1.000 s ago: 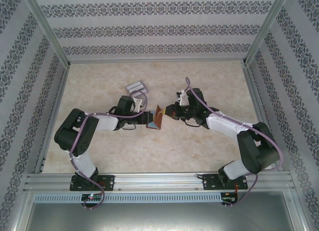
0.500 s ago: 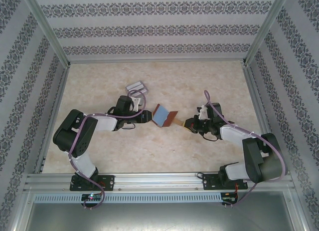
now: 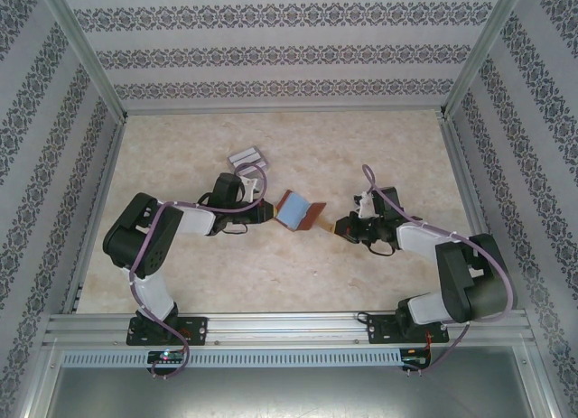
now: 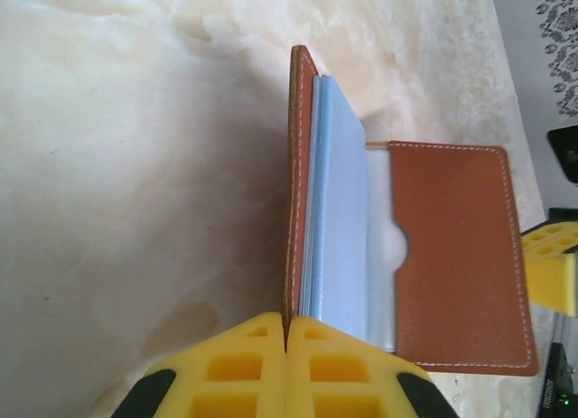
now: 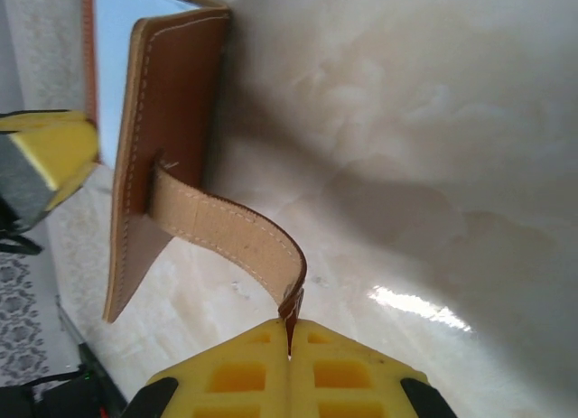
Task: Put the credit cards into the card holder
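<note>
Between the left gripper's [image 4: 285, 323] pressed-together pads sits one brown cover edge of the card holder [image 3: 298, 210]. The right gripper [image 5: 289, 332] likewise pinches the clasp strap [image 5: 226, 224]. Stretched between both, the holder spreads open, blue inside up, long axis running left to right. The credit cards [image 3: 246, 156] lie beyond the left arm.

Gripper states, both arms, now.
Left gripper: closed on the card holder cover's edge.
Right gripper: closed on the holder's clasp strap.
</note>
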Robot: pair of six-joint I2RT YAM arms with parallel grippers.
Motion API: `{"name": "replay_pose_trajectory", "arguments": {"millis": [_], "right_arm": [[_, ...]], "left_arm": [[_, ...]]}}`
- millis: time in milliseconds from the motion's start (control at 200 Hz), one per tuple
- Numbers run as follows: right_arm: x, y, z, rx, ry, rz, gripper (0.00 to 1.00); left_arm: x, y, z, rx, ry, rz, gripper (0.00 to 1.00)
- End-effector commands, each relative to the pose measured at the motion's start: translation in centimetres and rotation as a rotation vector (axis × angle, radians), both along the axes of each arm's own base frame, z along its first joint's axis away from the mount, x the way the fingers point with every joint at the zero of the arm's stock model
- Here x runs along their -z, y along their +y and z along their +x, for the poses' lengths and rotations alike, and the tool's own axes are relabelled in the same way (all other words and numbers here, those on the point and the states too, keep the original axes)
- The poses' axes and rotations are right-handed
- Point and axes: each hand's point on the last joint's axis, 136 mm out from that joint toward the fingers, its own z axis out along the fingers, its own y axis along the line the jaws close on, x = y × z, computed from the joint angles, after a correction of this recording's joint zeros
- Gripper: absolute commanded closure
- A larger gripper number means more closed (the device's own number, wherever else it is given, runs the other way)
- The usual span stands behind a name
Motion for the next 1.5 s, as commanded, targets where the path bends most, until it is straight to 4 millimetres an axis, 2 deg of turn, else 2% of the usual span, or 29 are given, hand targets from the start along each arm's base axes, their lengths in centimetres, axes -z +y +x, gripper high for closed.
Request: {"name": "replay_pose_trajectory", "arguments": {"millis": [0, 130, 210, 255, 285, 395, 485, 600, 674, 769, 854, 939, 1034, 1079, 1189, 1294, 1494], "right_arm": [[0.6, -0.1, 0.7, -0.027, -0.032, -0.054, 0.99], [0.9, -0.2, 1.0, -0.037, -0.037, -0.094, 0.93], [1.3, -0.8, 1.5, -0.019, -0.038, -0.145, 0.82], [1.2, -1.1, 2.1, -0.002, -0.050, -0.166, 0.71], [0.9, -1.4, 2.5, 0.018, -0.056, -0.179, 0.66], [-1.0, -2.3, 3.8, 0.100, -0.103, -0.211, 0.58], [-2.0, -4.4, 4.1, 0.239, -0.094, -0.282, 0.56], [-4.3, -4.5, 4.0, 0.296, -0.126, -0.252, 0.44], [-6.4, -2.6, 3.9, 0.269, -0.119, -0.168, 0.41], [-9.0, 2.4, 4.0, 0.137, -0.146, -0.042, 0.42], [-10.3, 6.5, 4.0, 0.045, -0.145, 0.017, 0.40], [-10.2, 9.2, 4.4, 0.008, -0.124, 0.015, 0.39], [-8.6, 11.6, 4.8, -0.011, -0.073, -0.005, 0.36], [-7.7, 12.7, 4.9, -0.037, -0.046, 0.006, 0.31], [-5.4, 13.2, 5.7, -0.024, -0.006, -0.005, 0.30], [-4.2, 13.4, 6.0, -0.029, 0.022, -0.011, 0.30], [-4.4, 14.3, 6.1, -0.068, 0.026, 0.030, 0.26]], "left_arm": [[-1.5, -0.8, 0.3, 0.027, -0.045, -0.053, 1.00], [-1.9, -1.1, 0.2, 0.048, -0.053, -0.069, 1.00], [-2.2, -1.2, 0.2, 0.052, -0.058, -0.082, 1.00], [-2.6, -1.1, 0.1, 0.043, -0.079, -0.094, 1.00], [-3.1, -0.9, 0.1, 0.030, -0.103, -0.102, 1.00], [-4.3, 0.8, 0.4, -0.061, -0.194, -0.039, 1.00], [-5.1, 1.8, 0.2, -0.097, -0.249, 0.043, 1.00], [-5.9, 2.3, 0.1, -0.122, -0.275, 0.062, 1.00], [-5.9, 2.3, 0.1, -0.125, -0.268, 0.059, 1.00], [-5.6, 2.1, 0.1, -0.119, -0.255, 0.055, 1.00], [-5.6, 1.8, 0.2, -0.110, -0.247, 0.047, 1.00], [-5.5, 1.8, 0.2, -0.111, -0.240, 0.045, 1.00], [-5.4, 1.8, 0.2, -0.112, -0.236, 0.046, 1.00], [-5.4, 1.8, 0.1, -0.109, -0.235, 0.044, 1.00], [-5.2, 1.8, 0.1, -0.111, -0.227, 0.043, 1.00], [-5.0, 1.6, 0.0, -0.104, -0.219, 0.032, 1.00], [-4.4, 1.5, 0.1, -0.101, -0.204, 0.031, 1.00]]}}
